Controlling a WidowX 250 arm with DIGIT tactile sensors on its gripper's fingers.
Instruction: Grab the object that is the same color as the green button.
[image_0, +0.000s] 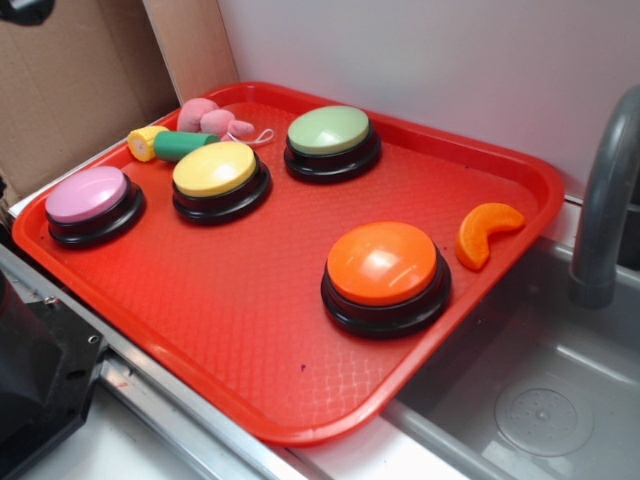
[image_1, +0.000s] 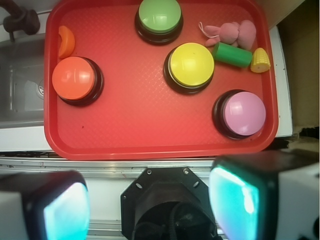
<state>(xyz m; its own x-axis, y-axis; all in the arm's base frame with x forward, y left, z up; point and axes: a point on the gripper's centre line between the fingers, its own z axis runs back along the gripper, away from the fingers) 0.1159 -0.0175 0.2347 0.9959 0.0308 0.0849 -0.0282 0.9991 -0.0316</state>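
The small dark-green cylinder object (image_0: 183, 145) (image_1: 232, 55) lies on the red tray (image_0: 260, 330) (image_1: 135, 130), between a yellow corn piece (image_0: 146, 142) (image_1: 260, 60) and the yellow button (image_0: 216, 172) (image_1: 190, 64). The pale-green button (image_0: 331, 133) (image_1: 159, 16) stands at the tray's far side. My gripper (image_1: 150, 202) is open high above the tray's near edge, its two teal pads wide apart with nothing between them. It is far from the object. In the exterior view only a bit of the gripper shows, at the top left corner.
A pink plush toy (image_0: 207, 117) (image_1: 231, 33) lies against the cylinder. A pink button (image_0: 90, 197) (image_1: 243, 114), an orange button (image_0: 384, 265) (image_1: 75, 78) and an orange slice (image_0: 484, 232) (image_1: 66, 41) share the tray. A sink (image_0: 540, 400) and faucet (image_0: 605, 200) lie beside it.
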